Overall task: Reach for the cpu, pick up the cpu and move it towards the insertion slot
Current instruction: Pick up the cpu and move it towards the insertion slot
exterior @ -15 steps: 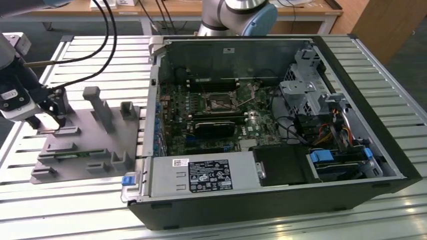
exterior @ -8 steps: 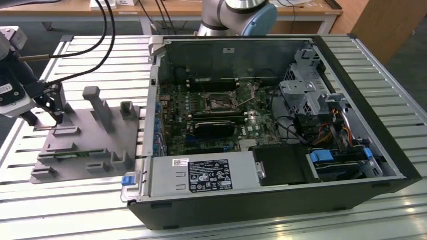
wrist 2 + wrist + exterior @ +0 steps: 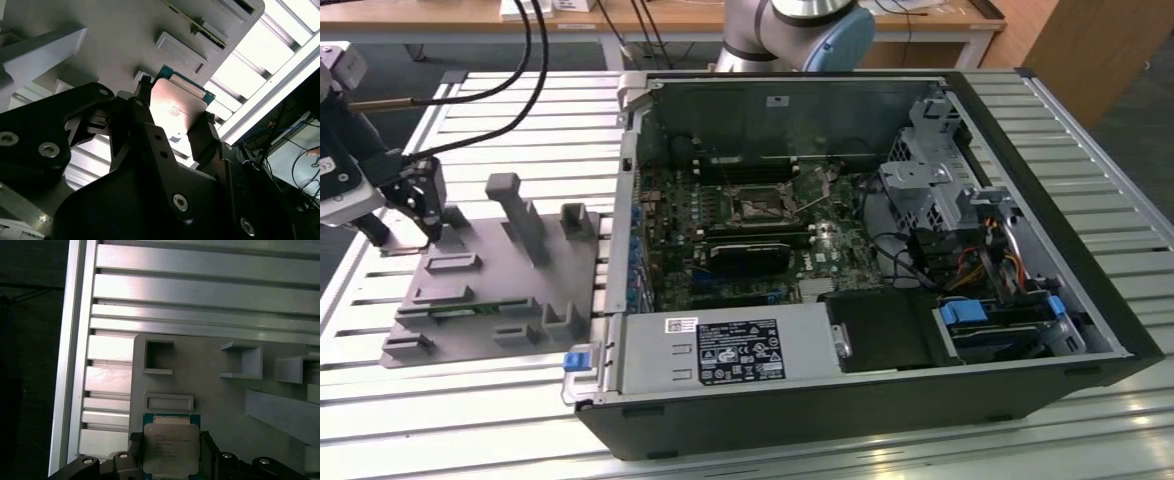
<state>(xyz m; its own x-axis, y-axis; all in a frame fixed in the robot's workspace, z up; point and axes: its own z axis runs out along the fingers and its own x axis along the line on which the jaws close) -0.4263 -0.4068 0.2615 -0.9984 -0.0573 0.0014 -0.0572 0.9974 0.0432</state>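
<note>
Black gripper (image 3: 175, 102) — clamping flat silvery cpu (image 3: 171, 445).

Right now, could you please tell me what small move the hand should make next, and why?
Probably a short straight lift. The hand appears shut on the cpu, its fingers against two opposite edges, low over the grey fixture, whose blocks stand between it and the insertion slot.

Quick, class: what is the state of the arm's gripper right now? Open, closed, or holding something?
The gripper: closed on the cpu, gripping two opposite edges, over the grey fixture plate.
</note>
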